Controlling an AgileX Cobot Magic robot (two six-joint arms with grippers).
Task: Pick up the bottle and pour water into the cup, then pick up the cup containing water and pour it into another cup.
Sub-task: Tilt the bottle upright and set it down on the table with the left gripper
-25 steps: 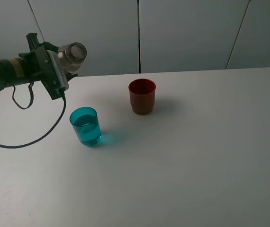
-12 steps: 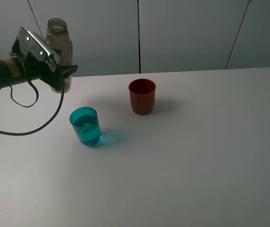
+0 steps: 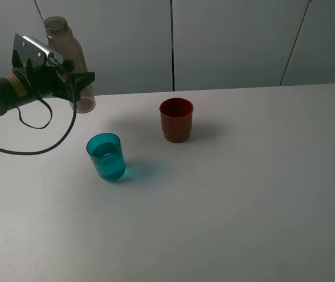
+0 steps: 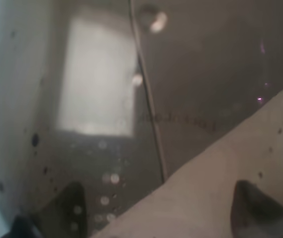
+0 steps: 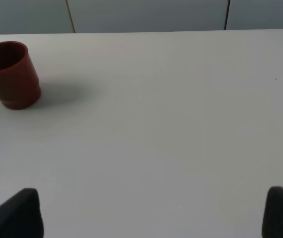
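The clear grey-brown bottle [image 3: 62, 42] stands nearly upright, leaning slightly, at the far left of the table, and my left gripper [image 3: 77, 79] is shut on its middle. Whether its base [image 3: 86, 104] rests on the table I cannot tell. In the left wrist view the bottle [image 4: 102, 99] fills the picture, with droplets on its wall. The teal cup [image 3: 105, 156] holds water and stands in front of the bottle, apart from it. The red cup [image 3: 176, 120] stands further right; it also shows as the red cup [image 5: 11, 74] in the right wrist view. My right gripper [image 5: 151, 218] is open over bare table.
A black cable [image 3: 35, 150] hangs from the left arm and loops over the table left of the teal cup. The white table [image 3: 244, 194] ends at a grey panelled wall [image 3: 232, 41] behind.
The bottle has swung from lying tipped, mouth toward the camera, to nearly upright, and the left gripper has turned with it. Both cups stayed put.
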